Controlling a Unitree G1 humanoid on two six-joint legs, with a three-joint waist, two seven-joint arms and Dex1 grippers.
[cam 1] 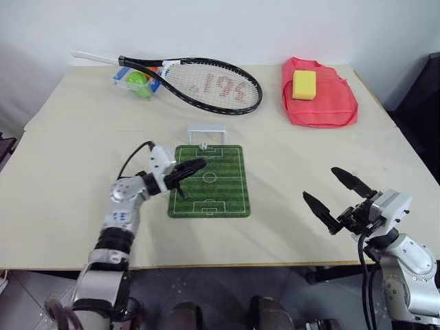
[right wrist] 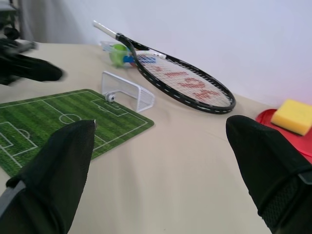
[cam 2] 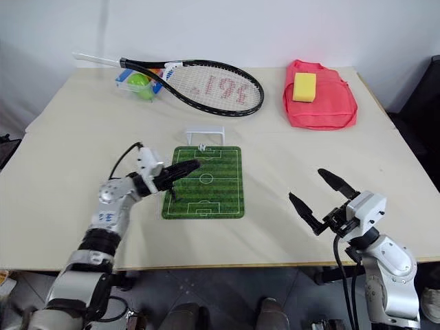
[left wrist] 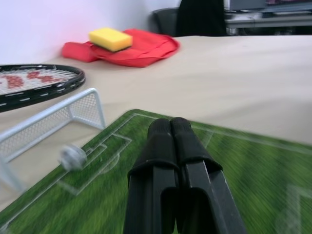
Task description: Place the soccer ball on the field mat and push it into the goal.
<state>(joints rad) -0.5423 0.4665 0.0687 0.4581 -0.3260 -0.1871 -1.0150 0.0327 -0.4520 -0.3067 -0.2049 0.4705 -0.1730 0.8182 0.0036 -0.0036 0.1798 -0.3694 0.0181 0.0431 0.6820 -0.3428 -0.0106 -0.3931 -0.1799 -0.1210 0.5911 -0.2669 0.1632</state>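
Right at the mouth of the goal (cam 1: 207, 133), the soccer ball (cam 1: 205, 145) sits on the field mat's (cam 1: 227, 196) far edge. Left gripper (cam 1: 199, 164) hovers over the mat, fingers pressed together, empty. Right gripper (cam 1: 337, 196) hangs spread wide, off to the side.

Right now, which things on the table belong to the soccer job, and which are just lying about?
Job:
- soccer ball, at the goal mouth
- field mat
- goal

Lying about:
- tennis racket
- green tennis ball in a clear box
- red cloth
- yellow sponge on it
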